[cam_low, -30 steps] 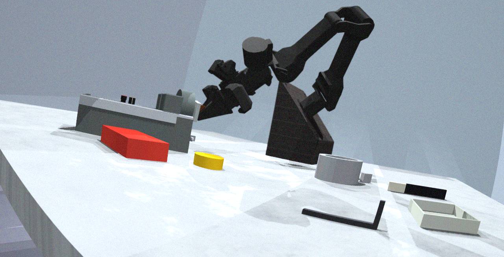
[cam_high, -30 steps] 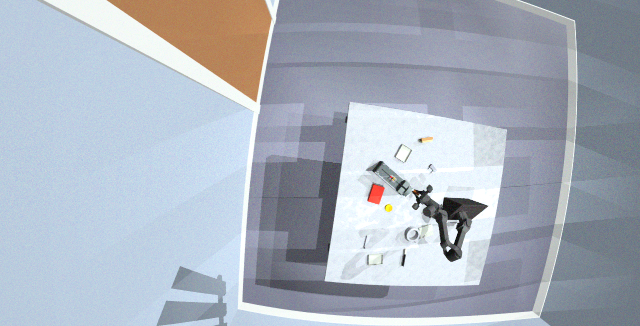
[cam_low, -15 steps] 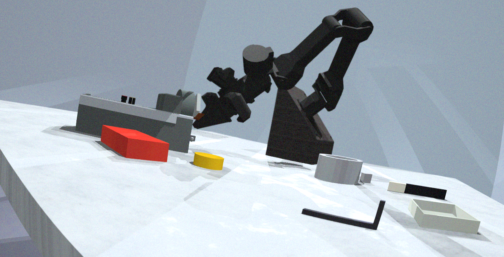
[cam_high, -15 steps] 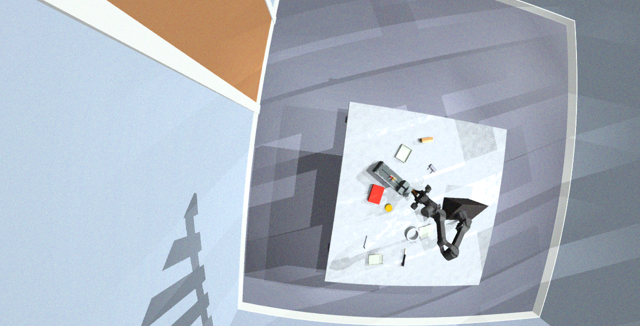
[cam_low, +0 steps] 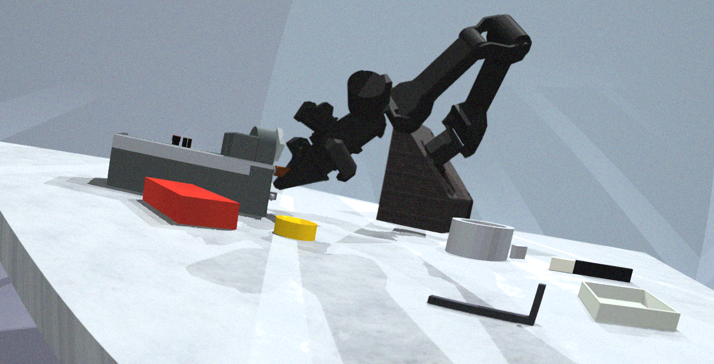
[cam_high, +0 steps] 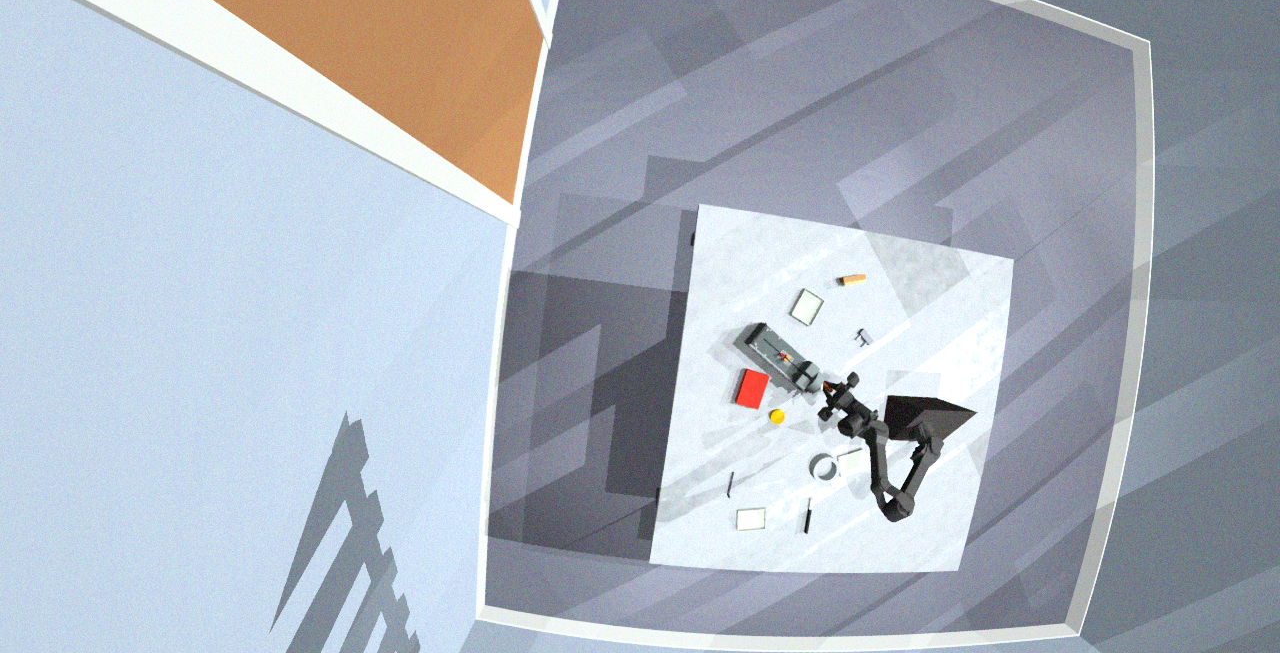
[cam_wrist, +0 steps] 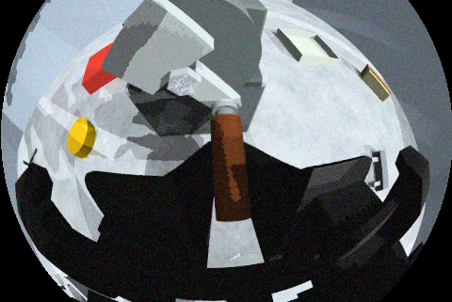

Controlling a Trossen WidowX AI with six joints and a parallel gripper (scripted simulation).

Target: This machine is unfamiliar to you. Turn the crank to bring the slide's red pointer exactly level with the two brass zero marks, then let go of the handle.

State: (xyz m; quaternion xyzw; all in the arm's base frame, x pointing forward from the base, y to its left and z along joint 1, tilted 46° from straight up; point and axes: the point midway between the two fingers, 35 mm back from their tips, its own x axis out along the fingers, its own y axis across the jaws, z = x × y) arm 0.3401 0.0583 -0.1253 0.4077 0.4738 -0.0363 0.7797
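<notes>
The grey machine (cam_high: 771,364) (cam_low: 189,173) (cam_wrist: 231,40) stands on the table with its crank end toward the arm. The brown crank handle (cam_low: 281,171) (cam_wrist: 229,166) sticks out from the pale crank arm (cam_wrist: 217,87), low and right of the hub bolt (cam_wrist: 184,81) in the wrist view. My gripper (cam_low: 280,178) (cam_wrist: 225,147) is shut on the handle, a black finger on each side. The red pointer (cam_high: 781,353) is tiny from above, close to the brass marks (cam_high: 788,358); whether they are level cannot be told. The housing hides them in the wrist view.
A red block (cam_high: 752,388) (cam_low: 189,204) (cam_wrist: 98,71) and a yellow disc (cam_high: 776,416) (cam_low: 294,228) (cam_wrist: 80,136) lie beside the machine. A pale tray (cam_high: 807,307) (cam_wrist: 308,47) and an orange block (cam_high: 853,279) lie on its other side. A grey cup (cam_low: 476,242) stands near the arm's base.
</notes>
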